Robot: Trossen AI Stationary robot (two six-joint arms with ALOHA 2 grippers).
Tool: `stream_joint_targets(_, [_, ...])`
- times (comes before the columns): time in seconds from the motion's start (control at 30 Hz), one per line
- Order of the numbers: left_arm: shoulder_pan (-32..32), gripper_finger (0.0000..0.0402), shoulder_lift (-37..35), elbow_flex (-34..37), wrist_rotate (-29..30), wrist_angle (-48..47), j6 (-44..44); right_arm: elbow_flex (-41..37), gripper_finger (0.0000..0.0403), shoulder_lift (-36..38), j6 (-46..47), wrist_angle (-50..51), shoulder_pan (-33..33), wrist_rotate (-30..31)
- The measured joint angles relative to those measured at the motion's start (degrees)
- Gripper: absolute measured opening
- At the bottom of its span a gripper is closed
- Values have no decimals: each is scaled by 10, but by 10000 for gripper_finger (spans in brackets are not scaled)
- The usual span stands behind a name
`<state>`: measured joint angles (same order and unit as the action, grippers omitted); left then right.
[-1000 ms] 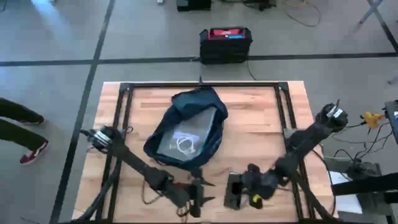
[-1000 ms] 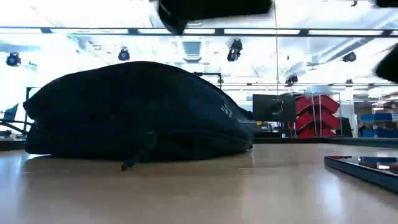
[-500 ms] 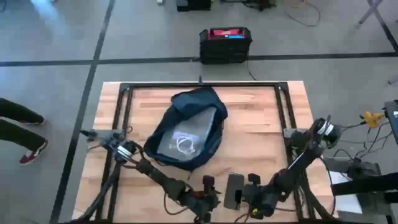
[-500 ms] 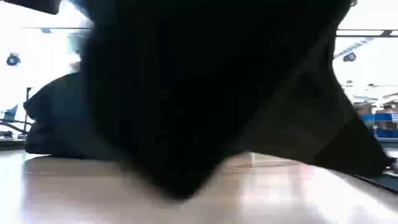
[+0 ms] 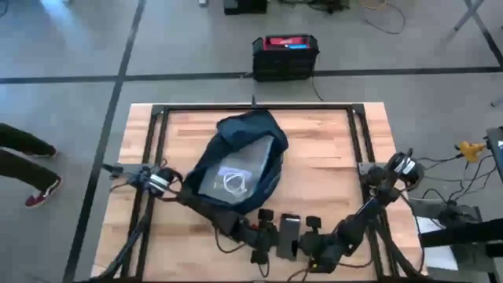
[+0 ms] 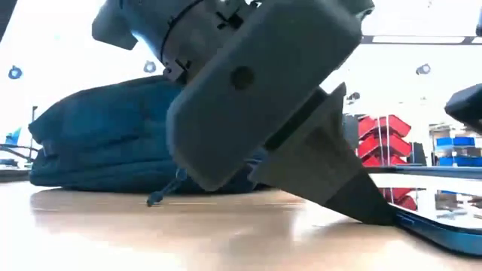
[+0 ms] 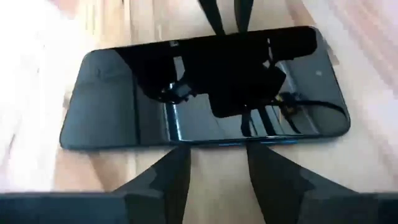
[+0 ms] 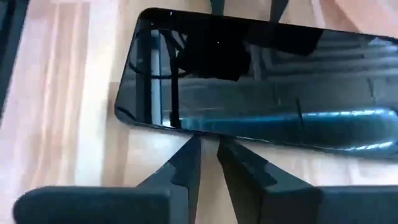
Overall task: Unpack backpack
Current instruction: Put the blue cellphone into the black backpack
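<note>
The dark navy backpack [image 5: 236,165] lies open on the table's middle, pale lining up; the low view shows its domed side [image 6: 98,135]. A black glossy phone [image 5: 288,236] lies flat near the table's front edge. My left gripper [image 7: 217,149] stands open at the phone's left long edge. My right gripper [image 8: 208,140] stands at the opposite long edge, open by only a narrow gap. In the high view the left gripper [image 5: 271,236] and right gripper [image 5: 308,237] flank the phone. My left gripper slants down from the table's left, with its fingertips [image 7: 180,152] at the phone's long edge [image 7: 186,142]. Whether they touch it, I cannot tell. My right gripper slants down from the table's right, fingertips [image 8: 194,144] at the phone's other long edge [image 8: 205,129]. Touch cannot be told there either. The phone lies flat on the table.
A coiled white cable [image 5: 234,182] lies inside the backpack. Black frame rails [image 5: 157,157] run along the table's left, far and right sides. A black box with a red top [image 5: 284,55] stands on the floor beyond the far edge. A person's legs [image 5: 23,169] show at the left.
Both grippers have sunk toward the table and tipped further downward. My left gripper has gone toward the table's right, up to the phone, and now fills the low view's foreground. My right gripper has closed in on the phone from the other side.
</note>
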<state>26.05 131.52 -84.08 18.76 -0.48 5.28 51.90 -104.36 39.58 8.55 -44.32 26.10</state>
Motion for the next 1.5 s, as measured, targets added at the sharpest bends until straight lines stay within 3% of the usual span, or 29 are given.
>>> stream_joint_targets(0.27, [17, 169, -6, 1, 105, 2, -167, 0, 90, 2, 18, 12, 17, -25])
stream_joint_targets(0.7, [18, 183, -10, 1, 114, -1, -338, 44, 102, 5, -15, 69, 27, -32])
stream_joint_targets(1.13, [18, 167, -13, 2, 112, -16, -334, 96, 104, 16, -20, 140, 28, -26])
stream_joint_targets(1.5, [18, 170, -14, 3, 111, -17, -321, 68, 122, 15, -10, 123, 28, -34])
